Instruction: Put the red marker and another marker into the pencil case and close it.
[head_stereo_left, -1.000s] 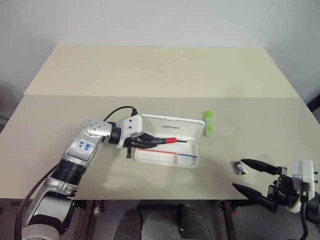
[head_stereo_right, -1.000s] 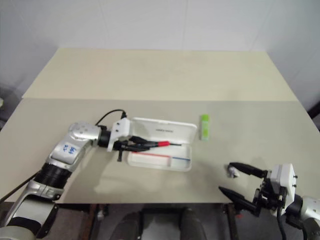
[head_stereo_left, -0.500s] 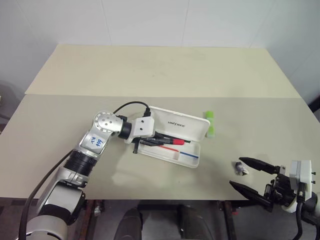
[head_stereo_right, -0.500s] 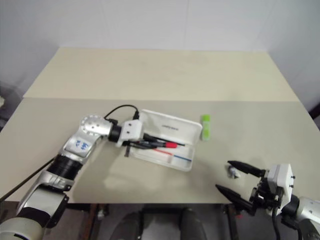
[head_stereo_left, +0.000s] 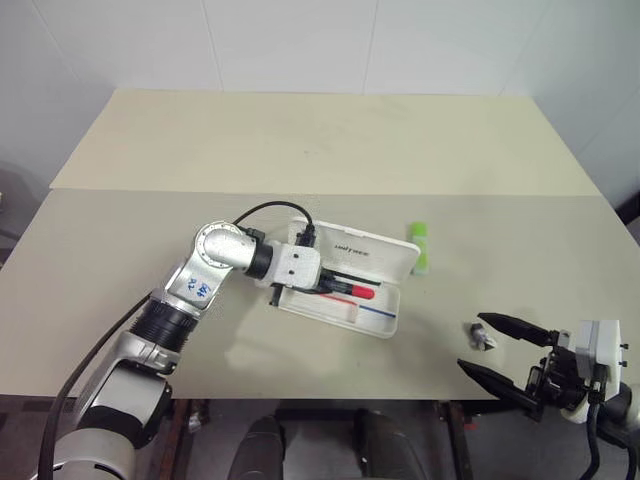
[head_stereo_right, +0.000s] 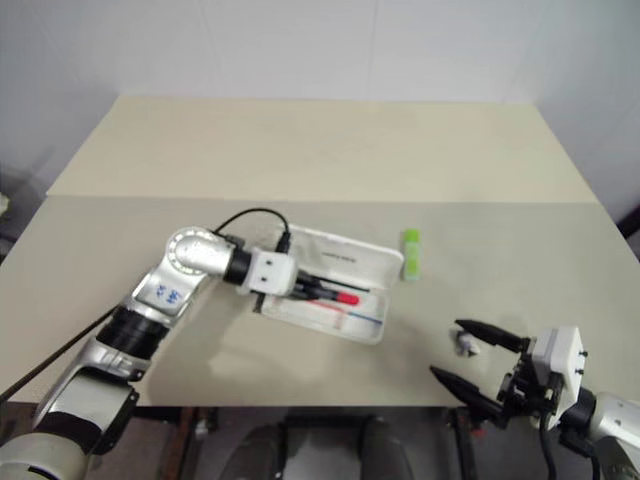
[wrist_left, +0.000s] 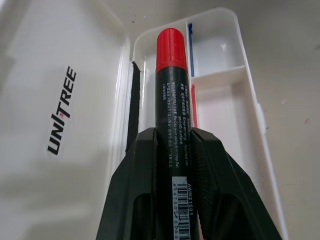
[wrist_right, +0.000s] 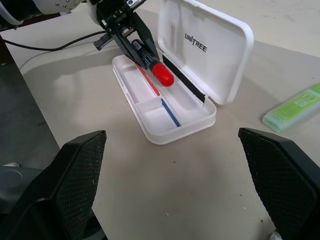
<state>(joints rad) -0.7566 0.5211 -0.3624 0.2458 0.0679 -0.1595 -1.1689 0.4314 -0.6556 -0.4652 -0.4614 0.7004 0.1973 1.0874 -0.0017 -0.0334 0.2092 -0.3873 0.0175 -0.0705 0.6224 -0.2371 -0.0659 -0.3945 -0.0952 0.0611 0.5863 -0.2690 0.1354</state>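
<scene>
Here we see a beige table (head_stereo_left: 300, 140) against white walls. Our left hand (head_stereo_left: 335, 285) clamps the red marker (head_stereo_left: 352, 289), its length running toward the table's right edge, over the open pencil case (head_stereo_left: 385, 322); the right hand (head_stereo_left: 497, 347) stands wide apart.

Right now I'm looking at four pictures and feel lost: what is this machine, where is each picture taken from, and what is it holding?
It is a two-armed robot at a beige table. Two pictures look down from cameras in its head; the other two come from a camera on each wrist, looking along that arm's two black fingers.

The left gripper has its jaws closed on a slim black marker with a red cap, held over the tray of a flat white plastic pencil case whose lid stands open. A short light-green highlighter lies on the table beside the case.

The right gripper waits at the near edge with its jaws wide open, holding nothing. A small dark grey object lies by it.
</scene>
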